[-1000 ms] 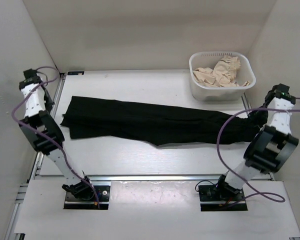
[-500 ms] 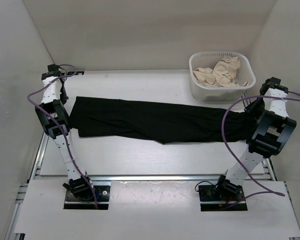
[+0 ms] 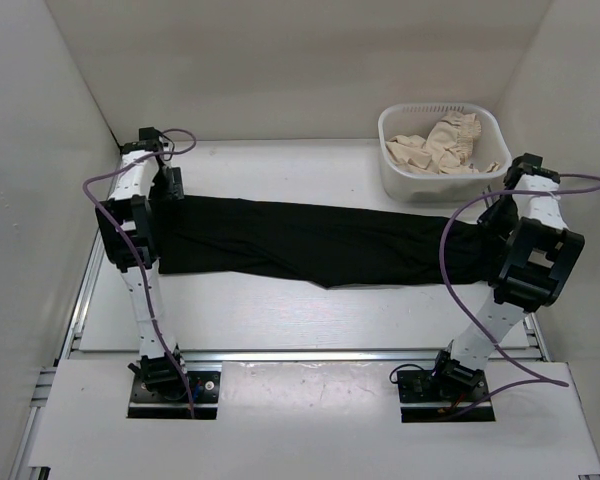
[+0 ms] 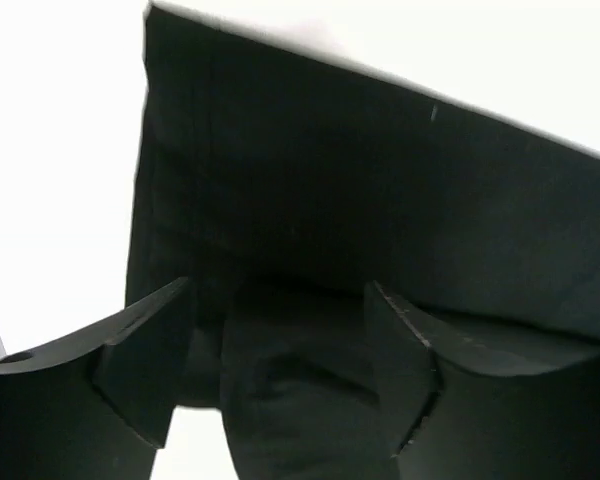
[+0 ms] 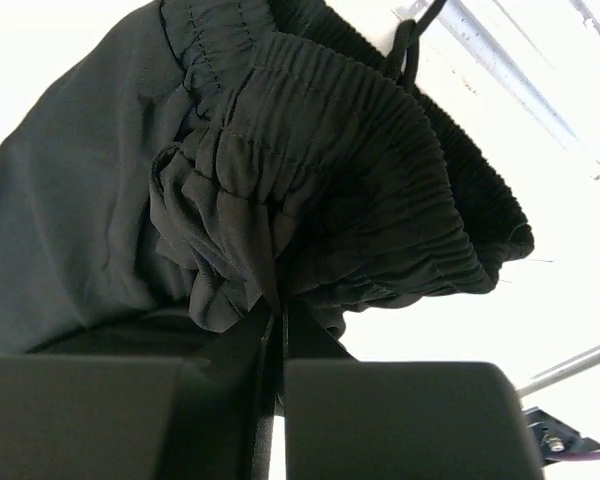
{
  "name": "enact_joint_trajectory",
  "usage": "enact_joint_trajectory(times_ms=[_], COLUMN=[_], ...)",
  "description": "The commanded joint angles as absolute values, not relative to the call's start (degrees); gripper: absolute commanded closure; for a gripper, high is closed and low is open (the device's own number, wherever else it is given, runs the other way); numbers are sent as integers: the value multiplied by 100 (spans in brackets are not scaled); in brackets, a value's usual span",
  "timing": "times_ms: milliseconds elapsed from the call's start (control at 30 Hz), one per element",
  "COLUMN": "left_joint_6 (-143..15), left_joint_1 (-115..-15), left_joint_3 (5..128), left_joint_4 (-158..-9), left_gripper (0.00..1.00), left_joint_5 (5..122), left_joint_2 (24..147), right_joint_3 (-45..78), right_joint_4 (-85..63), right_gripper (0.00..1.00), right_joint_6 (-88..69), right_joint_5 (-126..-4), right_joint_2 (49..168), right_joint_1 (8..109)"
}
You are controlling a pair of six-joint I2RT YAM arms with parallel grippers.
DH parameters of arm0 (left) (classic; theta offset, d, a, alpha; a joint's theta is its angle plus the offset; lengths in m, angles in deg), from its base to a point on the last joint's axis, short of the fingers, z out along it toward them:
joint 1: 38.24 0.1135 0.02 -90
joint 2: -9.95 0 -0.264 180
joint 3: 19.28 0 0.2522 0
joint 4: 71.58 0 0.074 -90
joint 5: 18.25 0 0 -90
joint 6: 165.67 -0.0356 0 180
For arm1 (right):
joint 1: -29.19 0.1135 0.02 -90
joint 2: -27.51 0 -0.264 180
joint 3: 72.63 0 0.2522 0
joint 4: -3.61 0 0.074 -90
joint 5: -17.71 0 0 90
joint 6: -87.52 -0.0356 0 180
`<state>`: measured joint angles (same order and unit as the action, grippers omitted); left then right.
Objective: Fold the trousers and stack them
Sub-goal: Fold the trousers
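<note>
Evidently the lengthwise fold is done, judging from how the cloth lies: the long black trousers of thin matte fabric [image 3: 320, 245] stretch as one narrow band across the middle of the white table [image 3: 280, 310], the leg end at the left, the waist end at the right, with an arm at each end. The step in hand looks like the crosswise fold that brings one end over onto the other. The right gripper [image 5: 278, 310] is clamped tight on the gathered elastic waistband [image 5: 380, 150], whose ribbed puckers bulge above the jaws, with a thin black drawstring [image 5: 408, 55] looping out at the top. The left gripper [image 4: 278, 300] stands over the leg end with its dark fingers [image 4: 145, 350] set moderately apart and a soft lump of cloth filling the gap between them; whether they actually bear on that lump I cannot tell. Beyond it the fabric runs smooth and flat, with a straight far edge and faint lengthwise seams. I judge the next move calls for a sure hold at the left before any lift, then carrying that end up and across to the right so the limp cloth drapes without dragging or bunching, and setting edge on edge. At the far right stands a white perforated plastic basket [image 3: 395, 175] holding crumpled beige frilled garments [image 3: 440, 145], near the waist end but apart from it.
</note>
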<state>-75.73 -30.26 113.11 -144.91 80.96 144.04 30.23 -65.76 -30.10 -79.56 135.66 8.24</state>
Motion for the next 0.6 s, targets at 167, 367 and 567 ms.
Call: enact_joint_trajectory(times_ms=[167,367,567], left_joint_6=[-7567,-7567,-7567], left_joint_1=[-2647,-2445,-2313], left_joint_3=[11735,11147,11014], left_joint_4=[-13913,-14203,-14255], left_gripper=[19,19,30], left_joint_5=[7131,6788,6630], left_joint_2=[14389,14522,14662], right_joint_3=[2569,2402,2402], right_joint_4=[-6421,-6279,-6227], right_gripper=[100,100,100], right_joint_6=[-2823,-2771,-2771], right_joint_5=[-8451,-8503,-8504], right_joint_2=[13350,13245,13385], right_joint_1=[1187,1187,1187])
